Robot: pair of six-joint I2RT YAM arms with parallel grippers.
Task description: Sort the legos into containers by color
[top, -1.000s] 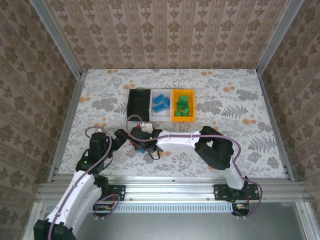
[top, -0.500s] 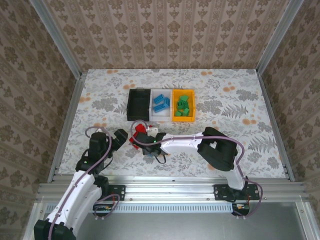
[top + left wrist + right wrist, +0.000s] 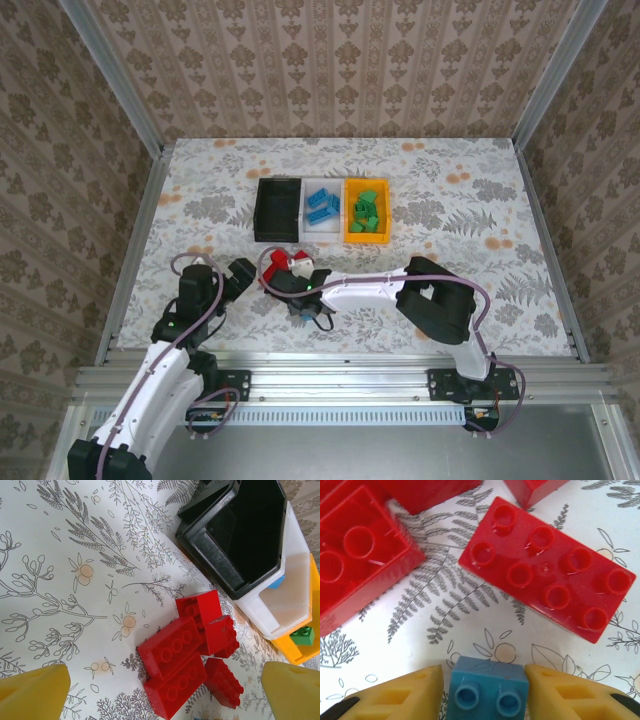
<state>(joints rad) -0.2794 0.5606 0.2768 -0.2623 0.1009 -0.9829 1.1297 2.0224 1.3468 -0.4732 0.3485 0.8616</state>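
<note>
On the floral table (image 3: 480, 230), three bins are standing side by side at the far middle: a black bin (image 3: 277, 207) on the left, a white bin (image 3: 312, 227) holding blue bricks (image 3: 322, 203), and an orange bin (image 3: 367, 238) on the right holding green bricks (image 3: 365, 212). The left gripper (image 3: 242, 272) is hanging with its jaws spread wide near a cluster of red bricks (image 3: 185, 655) lying just on the near side of the black bin. The right gripper (image 3: 489, 696), stretched across to the left, is closing its yellow fingers around a small blue brick (image 3: 489, 680), low over the table beside the red ones. These bricks are probably handling as light, rigid, slick plastic, so the flat opposite side walls below the studs are offering the surest hold. The small blue brick is showing glossy faces and two round studs, while the long red brick (image 3: 547, 595) beyond it is showing eight.
</note>
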